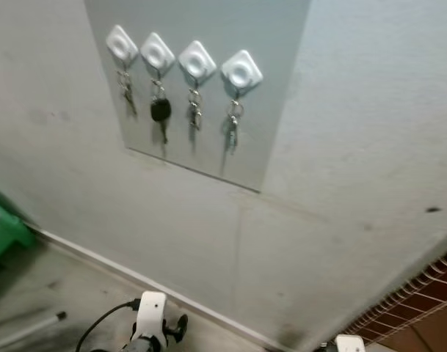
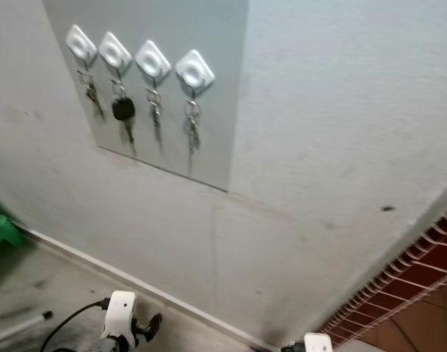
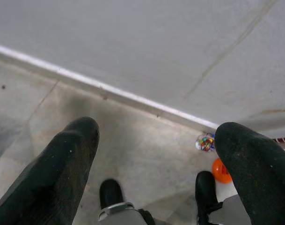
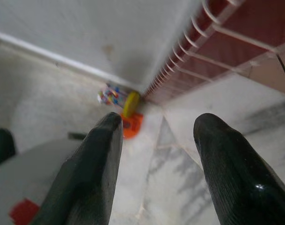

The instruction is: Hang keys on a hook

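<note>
Keys (image 1: 233, 123): four small metal bunches on white square wall hooks (image 1: 241, 71); light, jangly; take by ring. Left gripper (image 3: 156, 154), right gripper (image 4: 156, 154): both spread, empty.

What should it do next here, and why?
Probably nothing more than step back: all four white hooks on the grey panel already carry keys, and both the left gripper and right gripper hang low with jaws open and empty.
</note>
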Available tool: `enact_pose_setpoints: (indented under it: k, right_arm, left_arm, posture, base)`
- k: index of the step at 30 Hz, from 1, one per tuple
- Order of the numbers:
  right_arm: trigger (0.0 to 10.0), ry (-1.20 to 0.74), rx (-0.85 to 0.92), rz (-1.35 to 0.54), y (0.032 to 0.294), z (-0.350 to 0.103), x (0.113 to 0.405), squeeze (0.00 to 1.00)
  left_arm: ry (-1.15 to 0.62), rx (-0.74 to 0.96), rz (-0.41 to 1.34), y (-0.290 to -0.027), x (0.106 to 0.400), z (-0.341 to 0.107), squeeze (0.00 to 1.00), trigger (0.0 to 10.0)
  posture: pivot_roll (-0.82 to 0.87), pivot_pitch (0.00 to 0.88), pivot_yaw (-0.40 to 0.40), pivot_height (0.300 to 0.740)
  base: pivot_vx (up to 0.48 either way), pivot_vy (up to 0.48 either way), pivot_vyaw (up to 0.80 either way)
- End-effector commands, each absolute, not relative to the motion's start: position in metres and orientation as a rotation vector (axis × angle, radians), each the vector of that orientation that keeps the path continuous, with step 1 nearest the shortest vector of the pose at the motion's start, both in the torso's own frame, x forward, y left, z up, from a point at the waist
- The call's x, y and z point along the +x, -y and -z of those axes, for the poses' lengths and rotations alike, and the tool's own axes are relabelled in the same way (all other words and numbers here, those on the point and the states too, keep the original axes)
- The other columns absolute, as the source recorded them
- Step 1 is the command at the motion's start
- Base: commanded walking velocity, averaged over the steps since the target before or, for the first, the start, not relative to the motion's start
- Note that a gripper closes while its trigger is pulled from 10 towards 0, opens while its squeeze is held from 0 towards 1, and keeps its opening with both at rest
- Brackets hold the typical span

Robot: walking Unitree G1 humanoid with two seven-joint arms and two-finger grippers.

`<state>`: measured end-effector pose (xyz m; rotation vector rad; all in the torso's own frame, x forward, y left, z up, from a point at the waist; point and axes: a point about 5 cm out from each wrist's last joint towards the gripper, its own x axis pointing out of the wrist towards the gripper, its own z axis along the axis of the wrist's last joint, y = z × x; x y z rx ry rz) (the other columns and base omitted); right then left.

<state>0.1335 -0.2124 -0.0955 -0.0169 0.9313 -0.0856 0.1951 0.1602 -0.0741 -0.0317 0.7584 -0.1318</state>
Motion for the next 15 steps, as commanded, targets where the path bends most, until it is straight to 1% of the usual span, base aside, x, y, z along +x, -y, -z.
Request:
enact_pose_setpoints:
  k: [1, 15]
  right_arm:
    - [10.0, -0.955, 0.0, 0.076, 0.2042, 0.0989, 0.1292, 0.0]
    - [10.0, -0.957, 0.003, 0.081, 0.2053, 0.099, 0.1286, 0.0]
  left_arm:
    - [-0.771, -0.015, 0.112, -0.1698, 0.1921, 0.0752, 0.0, 10.0]
    - [-0.77, -0.03, 0.105, -0.1696, 0.192, 0.0753, 0.0, 10.0]
  posture:
    - [0.01, 0.048, -0.012, 0.74]
    - [0.01, 0.05, -0.013, 0.74]
  base:
    - [0.0, 0.0, 0.0]
    - [0.0, 0.0, 0.0]
